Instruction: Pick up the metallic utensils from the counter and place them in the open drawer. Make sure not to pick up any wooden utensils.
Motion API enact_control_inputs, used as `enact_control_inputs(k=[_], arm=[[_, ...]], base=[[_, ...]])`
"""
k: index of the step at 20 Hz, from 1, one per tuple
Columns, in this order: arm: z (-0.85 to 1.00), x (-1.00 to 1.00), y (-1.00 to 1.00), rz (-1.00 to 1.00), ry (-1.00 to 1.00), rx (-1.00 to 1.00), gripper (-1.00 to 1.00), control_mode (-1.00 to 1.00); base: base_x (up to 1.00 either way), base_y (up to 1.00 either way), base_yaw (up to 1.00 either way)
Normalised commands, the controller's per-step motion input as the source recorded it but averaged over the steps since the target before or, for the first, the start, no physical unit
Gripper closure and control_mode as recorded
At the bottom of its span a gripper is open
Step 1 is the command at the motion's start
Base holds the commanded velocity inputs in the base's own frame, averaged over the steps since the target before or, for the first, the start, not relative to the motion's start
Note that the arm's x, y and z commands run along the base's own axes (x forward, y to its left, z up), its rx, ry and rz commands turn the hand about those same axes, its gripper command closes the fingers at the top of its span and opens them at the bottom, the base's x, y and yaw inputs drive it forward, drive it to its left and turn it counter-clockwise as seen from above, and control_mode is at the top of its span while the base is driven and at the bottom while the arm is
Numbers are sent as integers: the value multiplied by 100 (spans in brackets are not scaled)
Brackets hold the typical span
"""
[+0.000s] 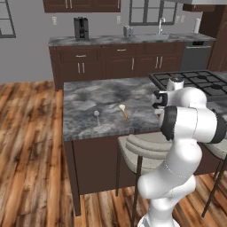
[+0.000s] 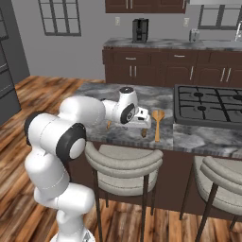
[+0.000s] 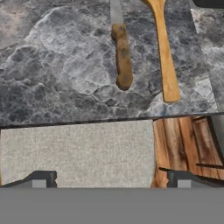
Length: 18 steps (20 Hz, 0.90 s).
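Note:
A small silver spoon (image 1: pixel 96 114) lies on the marbled counter (image 1: pixel 88 95) toward its front. A short tan wooden utensil (image 1: pixel 124 111) rests just to its right. In the hand view a knife (image 3: pixel 120 48) with a silver blade and brown handle lies beside a long wooden spatula (image 3: pixel 164 48), both near the counter's front edge (image 3: pixel 87 120). The spatula (image 2: pixel 157 124) sits right of my hand. My gripper (image 3: pixel 111 179) hovers open over the counter edge and a stool seat, holding nothing. The open drawer is out of view.
A padded stool (image 2: pixel 125 160) stands right under the counter edge below my hand, with a second stool (image 2: pixel 222 177) to its right. A black gas cooktop (image 2: pixel 208 104) fills the counter's right part. Wood floor surrounds the island.

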Motion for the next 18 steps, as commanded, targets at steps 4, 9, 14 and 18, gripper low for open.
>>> enact_control_inputs(k=[4, 9, 14, 18], arm=[[-16, 14, -4, 0, -1, -3, -100, -100], [0, 37, -14, 0, 0, 0, -100, -100], [-2, 30, -11, 0, 1, 0, -100, -100], [-15, 15, 0, 0, 0, 0, -100, -100]], base=[[0, 0, 0], [0, 0, 0], [0, 0, 0], [0, 0, 0]])
